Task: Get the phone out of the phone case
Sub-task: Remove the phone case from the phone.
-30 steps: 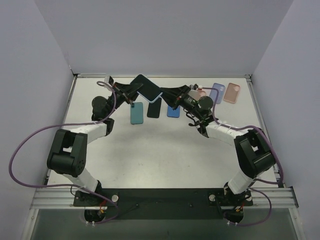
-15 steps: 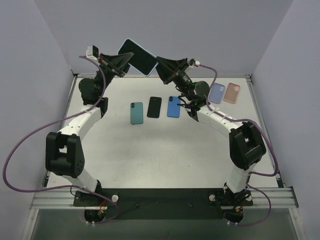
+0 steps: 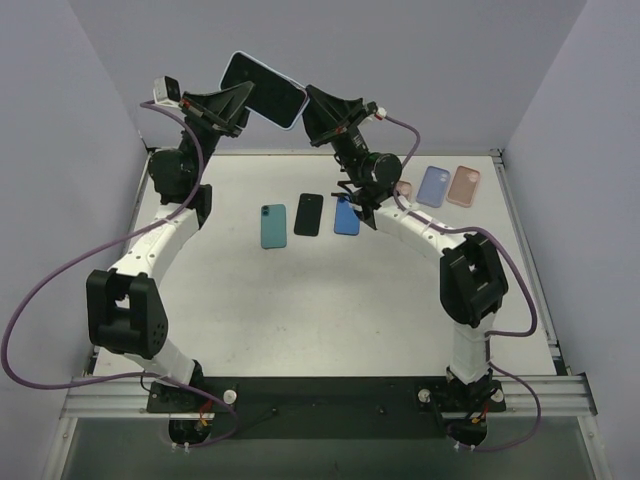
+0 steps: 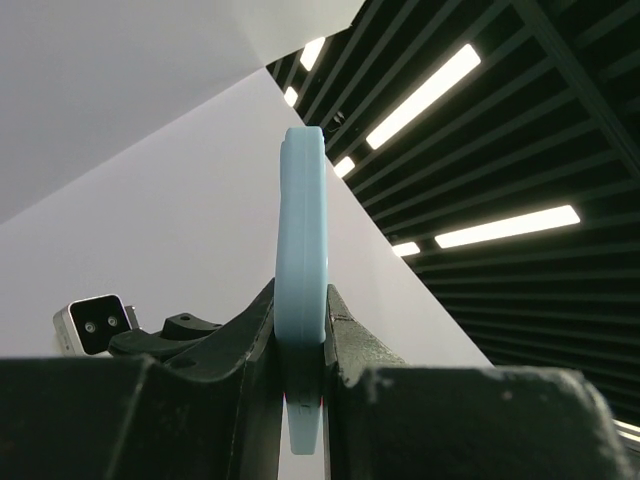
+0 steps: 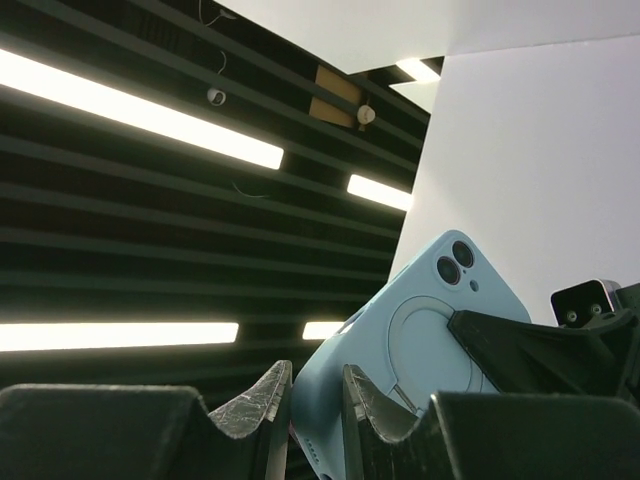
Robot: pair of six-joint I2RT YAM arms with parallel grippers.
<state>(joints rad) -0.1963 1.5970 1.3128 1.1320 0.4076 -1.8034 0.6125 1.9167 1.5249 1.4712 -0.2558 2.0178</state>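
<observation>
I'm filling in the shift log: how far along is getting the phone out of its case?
Done: the cased phone is up above the table, held at opposite ends by the left gripper and right gripper. In hand: both clamp its light blue case. Left: no separation shows, so the phone has yet to come out.

Nothing here can be read: the pale blue phone case (image 5: 420, 335) shows only a plain ring on its back, and the phones (image 3: 273, 226) on the table (image 3: 350, 300) are too small for lettering
</observation>
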